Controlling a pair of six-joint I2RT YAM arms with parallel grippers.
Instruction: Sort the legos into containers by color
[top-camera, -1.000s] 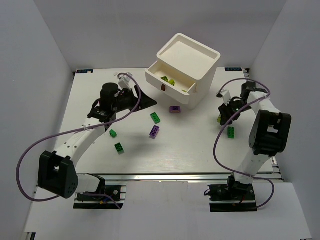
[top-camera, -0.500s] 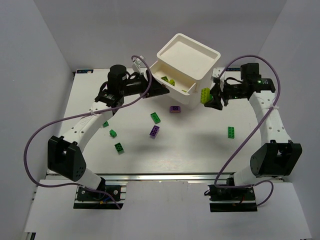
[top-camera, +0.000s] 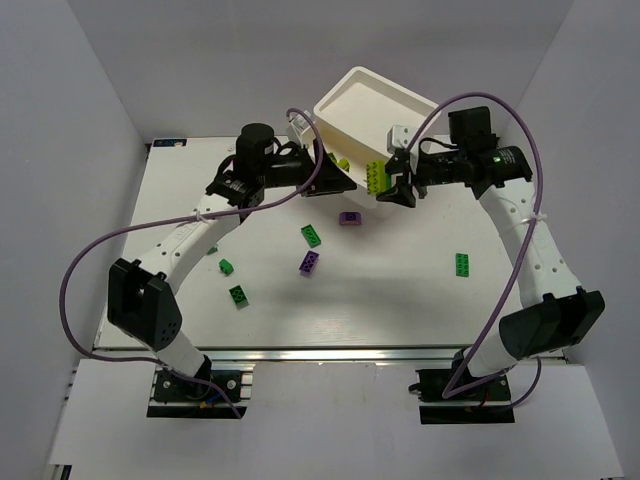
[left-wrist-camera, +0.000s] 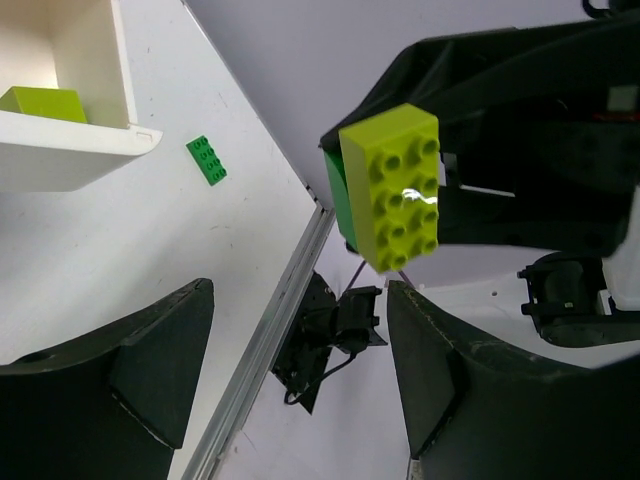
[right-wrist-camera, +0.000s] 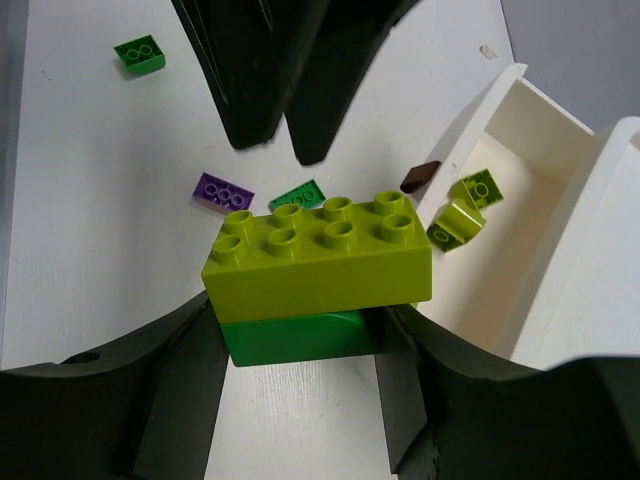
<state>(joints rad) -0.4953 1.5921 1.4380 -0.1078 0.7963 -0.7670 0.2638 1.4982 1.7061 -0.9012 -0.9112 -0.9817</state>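
Observation:
My right gripper (top-camera: 391, 186) is shut on a dark green lego (right-wrist-camera: 295, 335) with a yellow-green lego (right-wrist-camera: 320, 260) stuck on top, held in the air just in front of the stacked white containers (top-camera: 337, 87). My left gripper (top-camera: 343, 181) faces it from the left, open and empty, its jaws wide apart (left-wrist-camera: 300, 370). The held pair (left-wrist-camera: 395, 185) hangs just beyond those jaws. The lower container (right-wrist-camera: 500, 240) holds yellow-green legos (right-wrist-camera: 465, 210). Purple (top-camera: 349, 218) and green (top-camera: 312, 235) legos lie loose on the table.
More loose legos lie on the table: purple (top-camera: 310, 263), green at the left (top-camera: 227, 266) (top-camera: 239, 295) and green at the right (top-camera: 464, 264). Purple cables loop over both arms. White walls enclose the table on three sides.
The right arm has carried the stacked pair up and left from the table's right side to the containers' front. The left arm has swung right toward it and its jaws have widened.

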